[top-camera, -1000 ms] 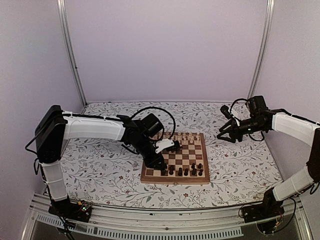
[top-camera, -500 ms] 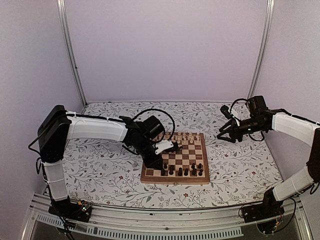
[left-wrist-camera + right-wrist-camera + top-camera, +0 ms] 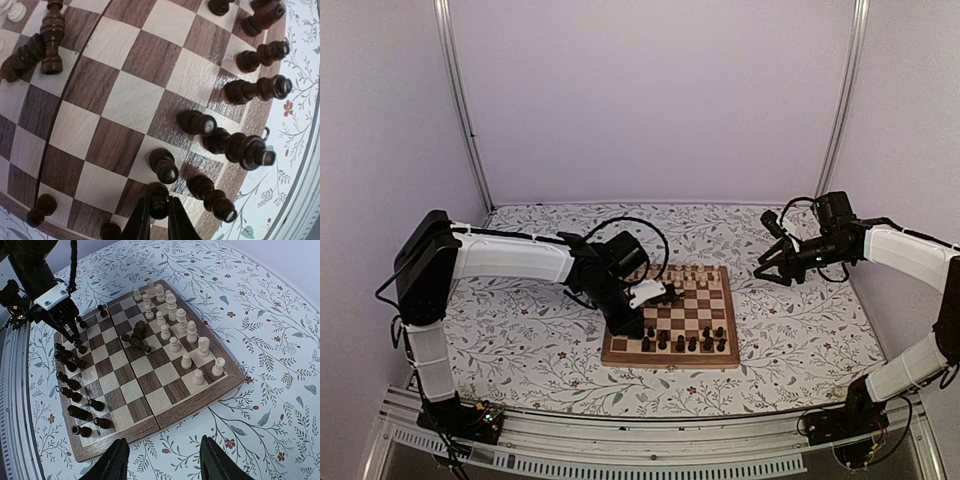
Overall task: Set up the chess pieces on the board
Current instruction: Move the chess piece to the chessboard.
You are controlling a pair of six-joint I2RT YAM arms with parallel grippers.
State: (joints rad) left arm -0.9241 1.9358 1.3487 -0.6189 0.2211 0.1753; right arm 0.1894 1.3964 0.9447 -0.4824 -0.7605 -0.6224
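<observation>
The board [image 3: 670,362] lies in the middle of the table, and also shows in the right wrist view [image 3: 200,400]. Pale chess pieces [image 3: 172,325] stand along its far side. Dark pieces [image 3: 240,90] stand along its near side. Two dark pieces [image 3: 137,337] lie toppled near the centre seam. My left gripper [image 3: 158,206] is shut on a dark pawn [image 3: 157,197] that is upright on a square near the board's near-left corner. My right gripper [image 3: 162,460] is open and empty, held above the table right of the board [image 3: 767,268].
The floral table surface [image 3: 520,330] surrounds the board. Metal frame posts [image 3: 460,100] and pale walls close in the back and sides. The left arm [image 3: 520,255] reaches across the table's left part.
The left arm has shifted slightly over the board's near-left corner. The right arm has not moved.
</observation>
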